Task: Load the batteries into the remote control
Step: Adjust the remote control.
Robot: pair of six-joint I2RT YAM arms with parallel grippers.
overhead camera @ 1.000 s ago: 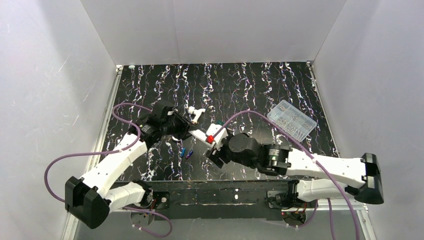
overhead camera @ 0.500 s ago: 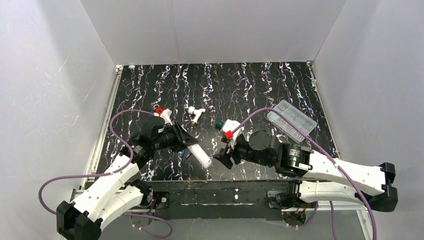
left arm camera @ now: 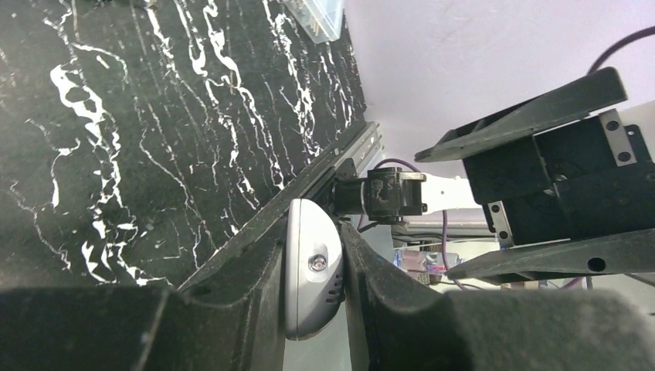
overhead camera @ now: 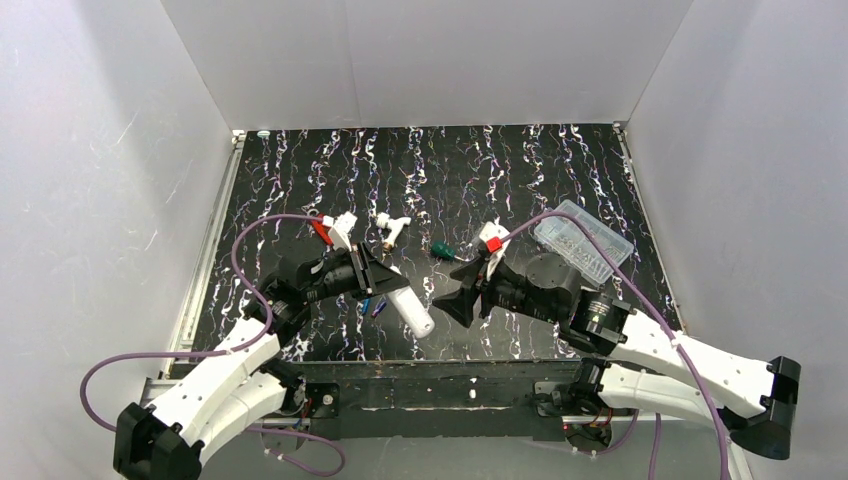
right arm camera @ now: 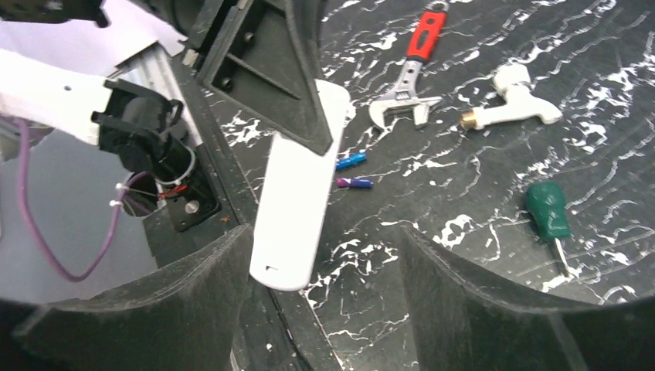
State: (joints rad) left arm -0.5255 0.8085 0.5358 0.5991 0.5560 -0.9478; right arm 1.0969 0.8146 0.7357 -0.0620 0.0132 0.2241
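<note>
My left gripper [overhead camera: 381,281] is shut on the remote control [overhead camera: 410,310], a slim white bar, and holds it above the table near the front edge. In the left wrist view the remote's rounded end [left arm camera: 312,267] sits clamped between the two fingers. The two batteries [overhead camera: 372,306], one blue [right arm camera: 351,161] and one purple [right arm camera: 354,183], lie on the table to the left of the remote. My right gripper [overhead camera: 456,291] is open and empty, just right of the remote. In the right wrist view the remote [right arm camera: 300,193] points toward the gap between its fingers [right arm camera: 324,309].
A red-handled wrench [overhead camera: 322,229] lies behind the left gripper. A white T-shaped pipe fitting [overhead camera: 392,228] and a green-handled screwdriver [overhead camera: 440,250] lie mid-table. A clear plastic box [overhead camera: 583,237] stands at the right. The table's front rail [overhead camera: 470,375] runs below both grippers.
My left gripper has carried the remote a little toward the front edge. My right gripper has drawn away from the remote to the right and stands open.
</note>
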